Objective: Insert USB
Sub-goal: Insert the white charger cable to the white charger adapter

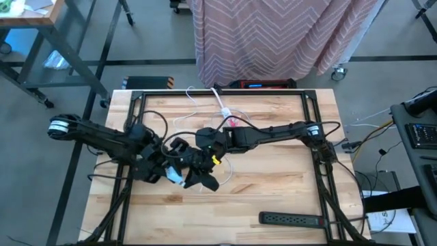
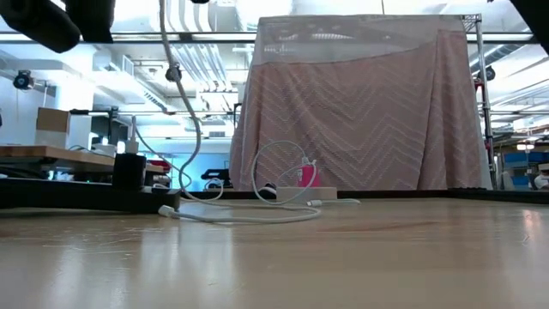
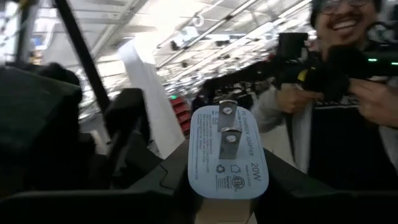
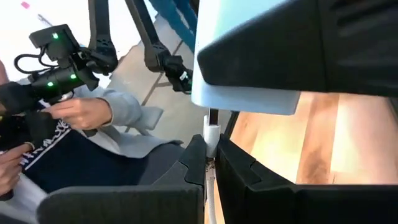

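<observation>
Left claw clamps the charger block prongs-out so my right claw, pinching the USB plug, meets its port

Robotics lab: framed wooden workbench, exposed ceiling ducts.

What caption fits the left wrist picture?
Left gripper holds a white charger, prongs up, person behind.
</observation>
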Controlling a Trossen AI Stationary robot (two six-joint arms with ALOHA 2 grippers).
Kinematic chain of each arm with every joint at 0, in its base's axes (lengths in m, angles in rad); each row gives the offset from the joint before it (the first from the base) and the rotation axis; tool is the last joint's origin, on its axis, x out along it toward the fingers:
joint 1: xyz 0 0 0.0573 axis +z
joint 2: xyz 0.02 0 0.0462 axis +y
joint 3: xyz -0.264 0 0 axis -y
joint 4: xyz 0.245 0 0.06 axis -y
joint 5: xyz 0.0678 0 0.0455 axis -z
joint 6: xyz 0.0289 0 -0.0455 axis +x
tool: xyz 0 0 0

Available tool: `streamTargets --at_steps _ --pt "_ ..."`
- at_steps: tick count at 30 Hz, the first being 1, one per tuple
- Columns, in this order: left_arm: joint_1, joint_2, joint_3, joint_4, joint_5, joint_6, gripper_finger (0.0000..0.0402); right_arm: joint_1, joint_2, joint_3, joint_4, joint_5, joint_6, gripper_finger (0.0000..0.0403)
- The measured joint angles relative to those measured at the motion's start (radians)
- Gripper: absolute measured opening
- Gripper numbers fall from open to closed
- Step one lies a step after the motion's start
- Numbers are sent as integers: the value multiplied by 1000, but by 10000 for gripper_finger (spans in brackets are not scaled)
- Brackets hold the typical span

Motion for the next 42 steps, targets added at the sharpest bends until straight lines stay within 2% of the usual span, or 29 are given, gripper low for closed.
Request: streamTargets --at_steps 7,15,20,24,28,33,35,38,40,42 --pt "-3 82 37 72 73 -10 101 -1 -10 -2 -9 -82 -2 3" --pt "-18 126 43 164 77 -45 101 -1 -20 -2 -28 -105 -5 3" --pt "-9 62 43 167 136 -171 101 31 -52 -8 -170 73 -126 3" --pt "-10 -55 -1 147 136 -191 101 56 -75 -70 -250 177 -129 3" --pt "-10 -176 -51 33 59 -162 101 78 -95 -215 -238 271 -87 3" --pt "-10 -257 -73 -194 -201 -78 101 116 -159 -422 -239 436 -28 3" --pt "-10 -259 -73 -262 -268 -72 101 128 -197 -497 -234 468 -3 3" --pt "-10 -223 -59 -338 -363 -76 101 129 -246 -611 -210 495 119 3" --pt "-9 -182 -55 -370 -405 -95 101 121 -252 -676 -174 514 212 3" --pt "-10 -136 -48 -390 -453 -127 101 119 -256 -737 -175 521 231 3"
